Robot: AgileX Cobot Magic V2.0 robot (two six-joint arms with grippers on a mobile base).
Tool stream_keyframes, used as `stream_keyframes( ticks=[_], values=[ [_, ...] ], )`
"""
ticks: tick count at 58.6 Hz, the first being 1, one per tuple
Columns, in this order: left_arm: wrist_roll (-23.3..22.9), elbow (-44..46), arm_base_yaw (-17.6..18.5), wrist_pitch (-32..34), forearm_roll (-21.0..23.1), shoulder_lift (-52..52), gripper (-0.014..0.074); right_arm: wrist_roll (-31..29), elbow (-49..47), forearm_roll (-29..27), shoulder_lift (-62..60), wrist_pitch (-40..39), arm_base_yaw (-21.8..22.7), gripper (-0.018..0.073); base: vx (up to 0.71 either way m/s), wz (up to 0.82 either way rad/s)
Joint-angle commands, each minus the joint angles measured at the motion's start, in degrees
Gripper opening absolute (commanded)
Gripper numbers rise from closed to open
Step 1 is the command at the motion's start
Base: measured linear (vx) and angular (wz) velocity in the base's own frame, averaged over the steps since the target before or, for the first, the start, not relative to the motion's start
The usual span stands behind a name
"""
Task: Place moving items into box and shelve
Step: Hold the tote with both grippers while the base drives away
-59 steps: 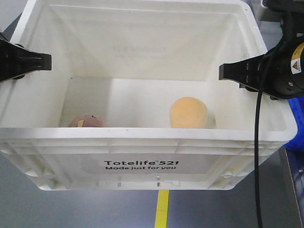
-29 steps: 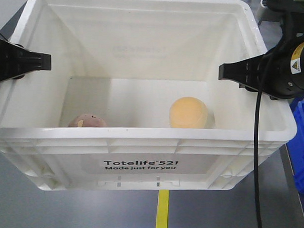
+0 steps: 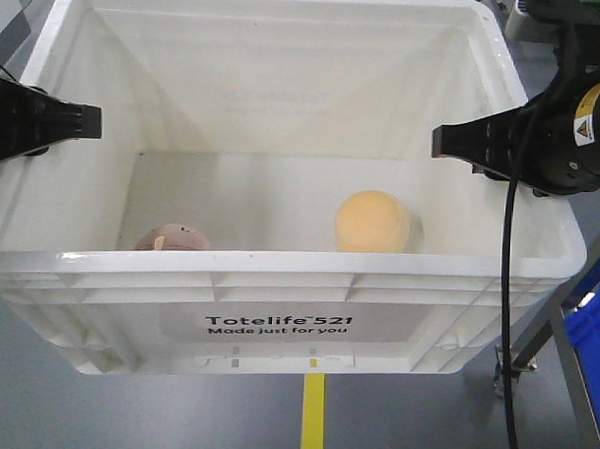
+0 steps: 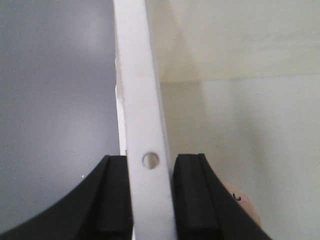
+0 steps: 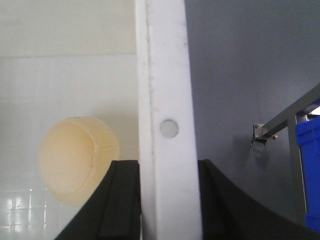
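Two loose items rest on the bottom of the large white plastic rectangular crate (image 3: 279, 268) printed "Totelife 521". The smooth yellow-orange egg-shaped fruit (image 3: 372, 222) lies right of centre, and the dull pinkish-brown fruit (image 3: 171, 240) with a small yellow mark sits in the near-left corner, well apart from it. The crate appears to hang clear above the grey floor, borne only at its two side rims. Risk 1: the pads bear on a narrow, smooth rim strip, so if either slips or the arms go out of level, the crate tilts and the fruits roll, shifting the load. Risk 2: a metal shelf leg (image 3: 548, 327) and a blue plastic bin (image 3: 592, 338) stand near the right corner, and a swing that way could knock the crate. On the left pincer (image 4: 152, 200) the jaws stand apart only by the rim's thickness, one pad on each face, clamped on the left rim. The right pincer (image 5: 170, 200) is the same on the right rim. Neither touches a fruit.
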State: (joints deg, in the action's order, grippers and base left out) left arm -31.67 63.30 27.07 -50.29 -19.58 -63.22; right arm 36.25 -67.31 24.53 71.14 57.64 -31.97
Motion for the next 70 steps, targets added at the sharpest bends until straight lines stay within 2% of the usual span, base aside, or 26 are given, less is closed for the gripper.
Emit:
stream_keyframes(
  ticks=[1,70],
  values=[
    [0.88,2.47,0.14,5.39,-4.29,2.0,0.0147,0.24,-2.37,6.68,-2.25,-4.31,0.48,0.006,0.44,-0.09],
    [0.88,2.47,0.14,5.39,-4.29,2.0,0.0147,0.24,-2.37,6.73,-2.25,-4.3,0.48,0.006,0.44,-0.06]
  ],
)
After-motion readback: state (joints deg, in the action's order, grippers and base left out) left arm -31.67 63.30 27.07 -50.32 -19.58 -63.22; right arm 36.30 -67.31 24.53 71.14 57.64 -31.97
